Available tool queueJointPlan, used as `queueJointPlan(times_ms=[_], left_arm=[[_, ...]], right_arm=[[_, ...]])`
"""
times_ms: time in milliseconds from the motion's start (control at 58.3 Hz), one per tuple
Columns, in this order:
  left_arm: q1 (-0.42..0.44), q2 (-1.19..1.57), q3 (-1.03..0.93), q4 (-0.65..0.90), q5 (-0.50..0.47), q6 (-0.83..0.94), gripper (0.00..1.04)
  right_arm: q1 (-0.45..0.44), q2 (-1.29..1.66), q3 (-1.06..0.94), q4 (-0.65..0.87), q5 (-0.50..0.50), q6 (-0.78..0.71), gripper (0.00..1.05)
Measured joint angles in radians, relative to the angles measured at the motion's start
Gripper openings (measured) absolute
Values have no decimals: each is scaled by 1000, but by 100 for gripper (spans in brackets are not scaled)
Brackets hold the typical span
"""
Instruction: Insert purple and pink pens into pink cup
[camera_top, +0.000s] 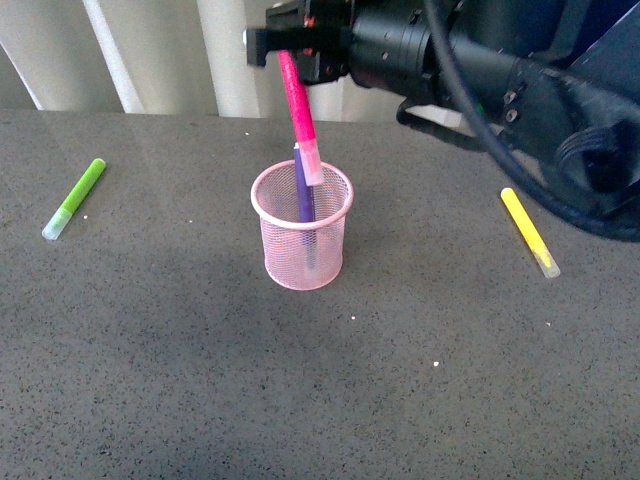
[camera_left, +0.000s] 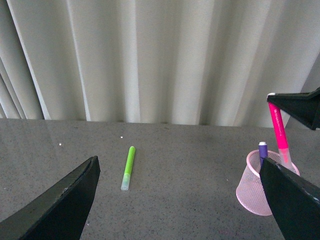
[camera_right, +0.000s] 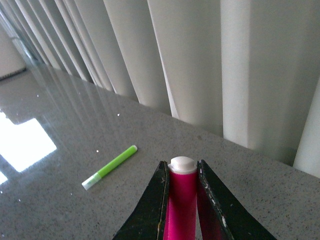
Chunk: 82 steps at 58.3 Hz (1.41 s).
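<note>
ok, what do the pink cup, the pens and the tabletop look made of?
The pink cup: fine wire mesh, probably painted metal; the purple pen shows through its wall. The pink pen: smooth plastic, glossy, with a translucent cap. The tabletop: dark grey speckled stone or laminate, polished; it mirrors bright light in the right wrist view.

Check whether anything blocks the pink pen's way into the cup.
Nothing visible does. The right gripper holds the pink pen with its cap at the mouth of the pink cup; the purple pen inside leaves room.

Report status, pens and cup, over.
Left gripper jaws open. Right gripper jaws shut on magenta-pink marker, tip at rim of pink wire-mesh cup. Dark purple marker inside. Nothing blocking.
</note>
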Motion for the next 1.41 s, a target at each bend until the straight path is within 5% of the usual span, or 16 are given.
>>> queueJointPlan(times_ms=[498,944,1407], left_arm=[[0,0,0,0,0,0,98],[0,0,0,0,0,0,98],[0,0,0,0,0,0,98]], right_arm=[[47,119,111,-30,48,-29,11],[14,100,105,-35,39,-32,97],[-142,-358,-177,-26,227,-107,98]])
